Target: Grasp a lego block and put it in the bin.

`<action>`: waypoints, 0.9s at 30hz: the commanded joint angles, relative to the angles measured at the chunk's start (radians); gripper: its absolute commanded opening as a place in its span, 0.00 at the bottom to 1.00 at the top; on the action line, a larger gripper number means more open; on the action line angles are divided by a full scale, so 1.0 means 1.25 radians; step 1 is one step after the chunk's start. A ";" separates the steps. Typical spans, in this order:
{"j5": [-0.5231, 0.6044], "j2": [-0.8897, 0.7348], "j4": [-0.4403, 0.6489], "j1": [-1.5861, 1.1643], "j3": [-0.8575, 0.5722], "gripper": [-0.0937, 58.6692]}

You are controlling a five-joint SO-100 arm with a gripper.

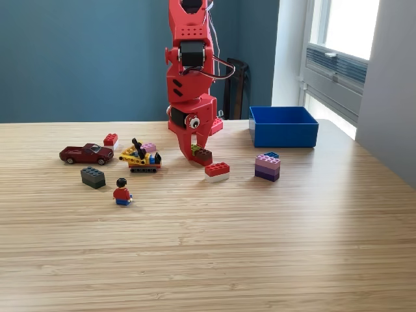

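one red tool (194, 147) is down and nearly closed on a brown lego block (202, 155) on the counter (260, 247), blue bin (283, 127) off toward the exterior view's right.

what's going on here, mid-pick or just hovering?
Looks mid-pick. The red arm's gripper is down at the table with its fingers around a small brown block, though a firm grip can't be confirmed from this view. The blue bin sits on the exterior view's right; nothing shows inside it from this angle. Other pieces lie untouched: a red-and-white block, a purple stack, a dark grey block, a toy car and a minifigure.
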 commanded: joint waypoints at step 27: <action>-0.350 0.026 0.198 -0.645 -0.450 0.00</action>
